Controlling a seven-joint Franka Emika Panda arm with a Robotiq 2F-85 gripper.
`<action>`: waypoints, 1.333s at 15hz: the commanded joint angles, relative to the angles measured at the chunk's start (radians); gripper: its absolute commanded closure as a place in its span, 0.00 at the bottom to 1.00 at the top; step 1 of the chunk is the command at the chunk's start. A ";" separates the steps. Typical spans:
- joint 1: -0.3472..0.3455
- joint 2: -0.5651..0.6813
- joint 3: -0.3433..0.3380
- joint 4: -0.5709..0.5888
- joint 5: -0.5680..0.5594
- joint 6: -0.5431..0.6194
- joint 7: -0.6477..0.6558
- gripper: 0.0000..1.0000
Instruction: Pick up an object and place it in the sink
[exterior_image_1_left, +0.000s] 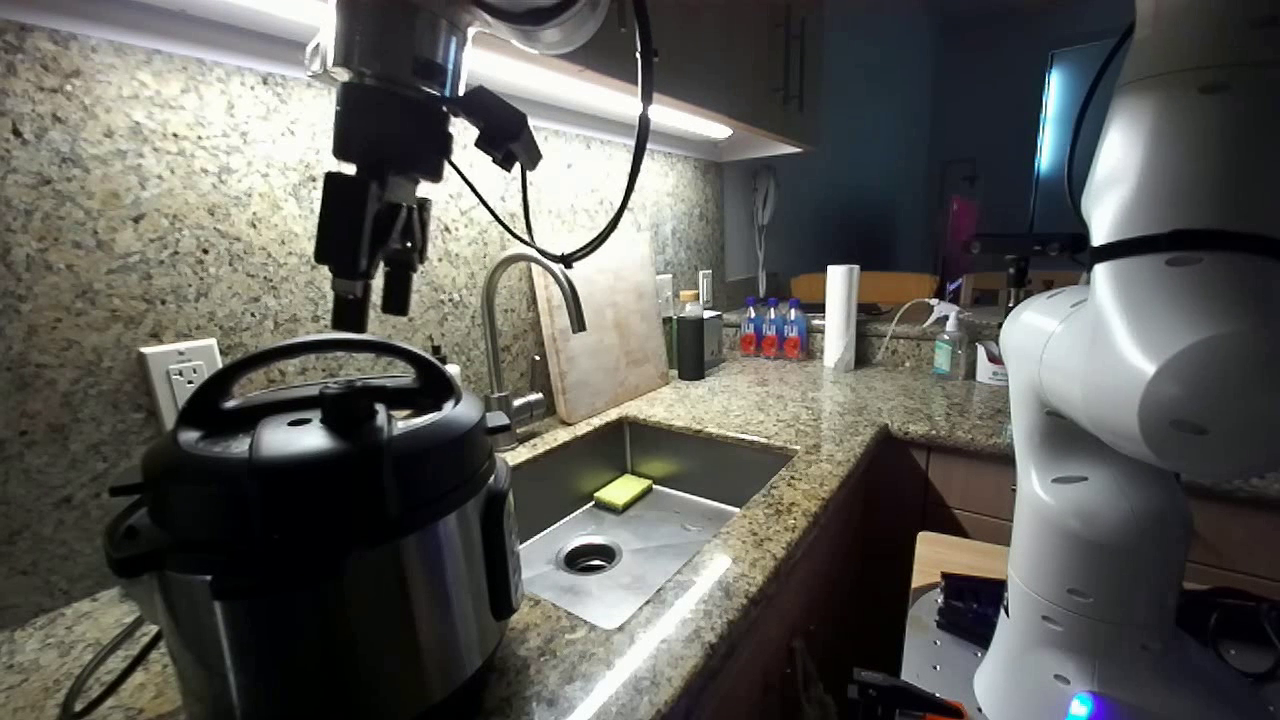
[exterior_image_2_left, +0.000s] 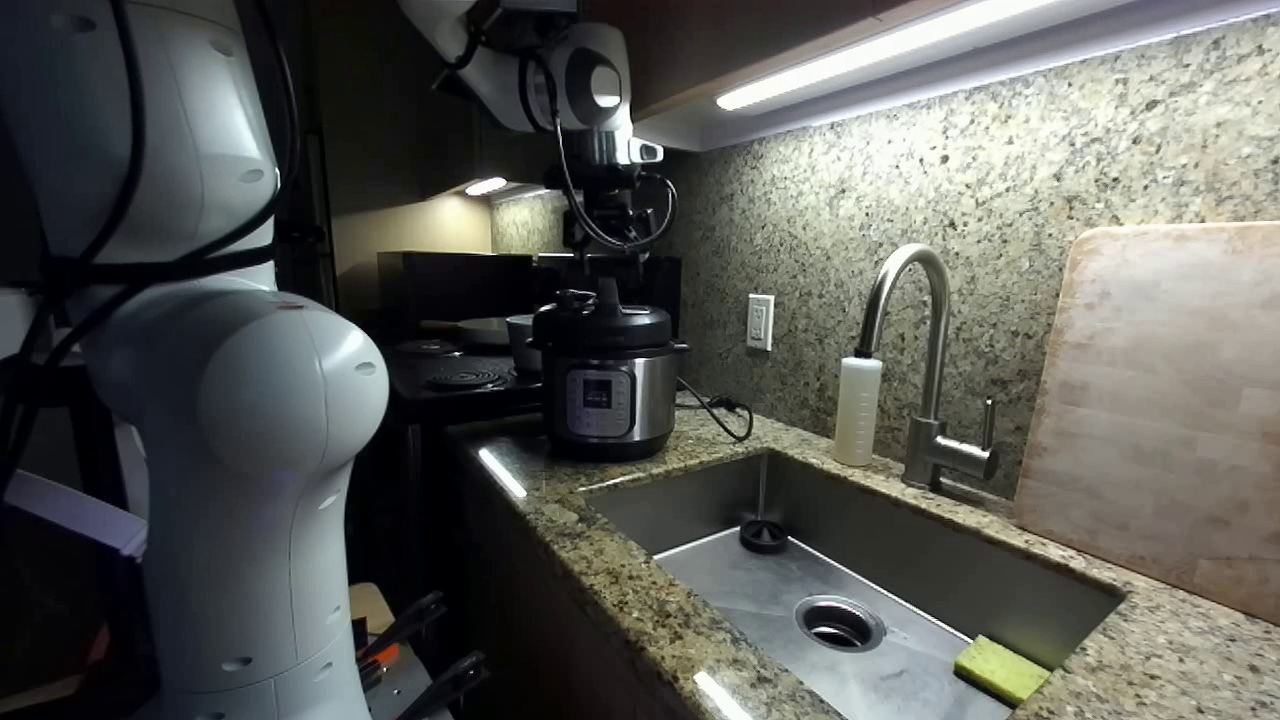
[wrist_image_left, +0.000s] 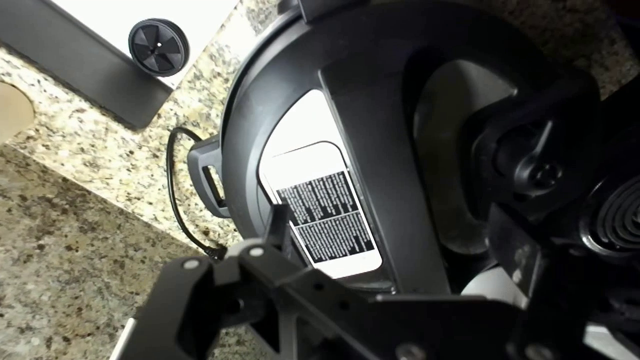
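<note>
The round black pressure-cooker lid (exterior_image_1_left: 300, 490) sits on the steel-and-black cooker pot (exterior_image_1_left: 340, 630). Its arched handle (exterior_image_1_left: 325, 348) points up. The lid also shows in an exterior view (exterior_image_2_left: 640, 328) and fills much of the wrist view (wrist_image_left: 272, 85). My gripper (exterior_image_1_left: 373, 308) is open, points down and is just above the handle. In the wrist view my gripper's fingers (wrist_image_left: 387, 220) stand apart, one on each side of the handle bar, with nothing held. Contact with the handle has not been made. The steel sink (exterior_image_1_left: 690, 525) lies beside the cooker, also in an exterior view (exterior_image_2_left: 715, 580).
A yellow-green sponge (exterior_image_1_left: 622, 492) and a black drain stopper (exterior_image_2_left: 763, 538) lie in the sink. The curved faucet (exterior_image_2_left: 935, 340), a soap bottle (exterior_image_2_left: 858, 410) and a cutting board (exterior_image_2_left: 1160, 400) stand behind it. A lit cabinet hangs above. A stove (exterior_image_2_left: 465, 380) adjoins the cooker.
</note>
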 joint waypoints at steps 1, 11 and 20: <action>0.004 0.017 0.007 0.016 0.022 -0.031 -0.075 0.00; 0.012 0.087 0.021 0.025 0.046 -0.050 -0.182 0.25; 0.007 0.111 0.031 0.069 0.083 -0.059 -0.243 0.77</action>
